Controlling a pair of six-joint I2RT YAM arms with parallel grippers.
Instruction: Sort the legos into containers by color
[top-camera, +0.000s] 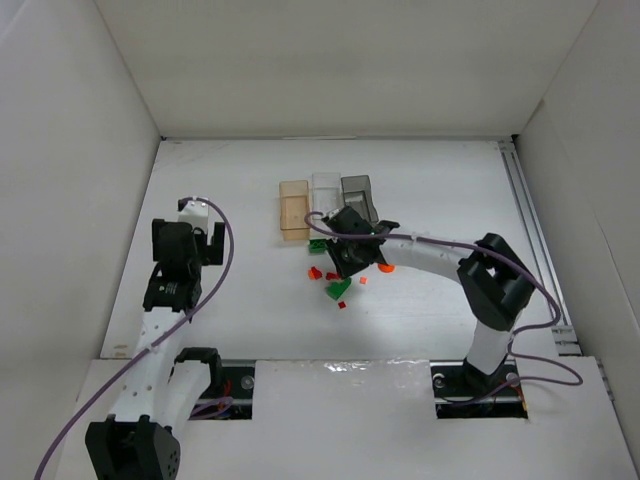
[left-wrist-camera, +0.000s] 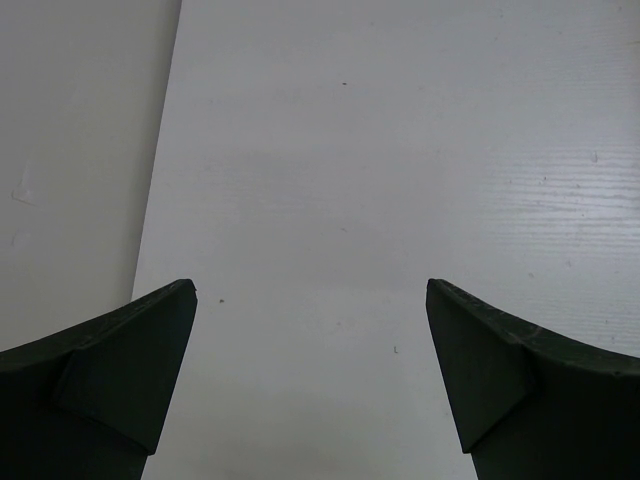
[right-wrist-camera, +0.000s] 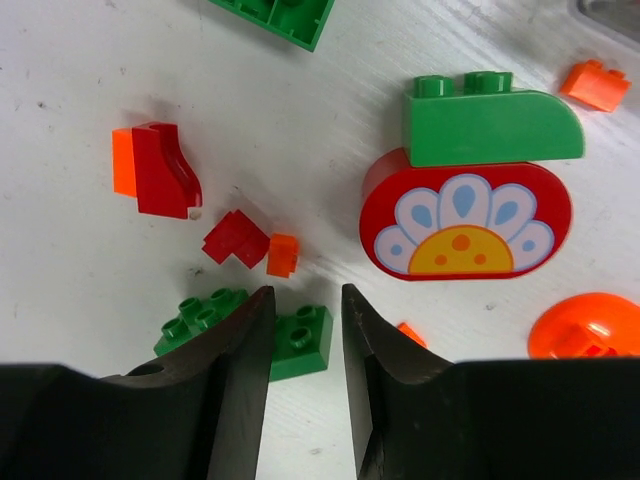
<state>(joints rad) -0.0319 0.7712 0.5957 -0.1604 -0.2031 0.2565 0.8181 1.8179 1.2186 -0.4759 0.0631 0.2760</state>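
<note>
Three bins stand side by side at the back: tan-orange (top-camera: 293, 210), clear (top-camera: 325, 192) and smoky grey (top-camera: 357, 192). Loose legos lie just in front of them. My right gripper (top-camera: 341, 262) hovers low over the pile. In the right wrist view my right gripper (right-wrist-camera: 306, 293) is narrowly open, straddling a small green brick (right-wrist-camera: 305, 340) without touching it. Nearby lie a green plate (right-wrist-camera: 198, 314), a red L piece (right-wrist-camera: 235, 238), a tiny orange brick (right-wrist-camera: 283, 254) and a round orange piece (right-wrist-camera: 590, 330). My left gripper (left-wrist-camera: 310, 290) is open and empty over bare table.
A large red oval piece with a flower print (right-wrist-camera: 465, 220) lies beside a green curved brick (right-wrist-camera: 490, 122). A red curved piece (right-wrist-camera: 165, 182) lies to the left. White walls enclose the table, and a rail (top-camera: 530, 230) runs along its right edge.
</note>
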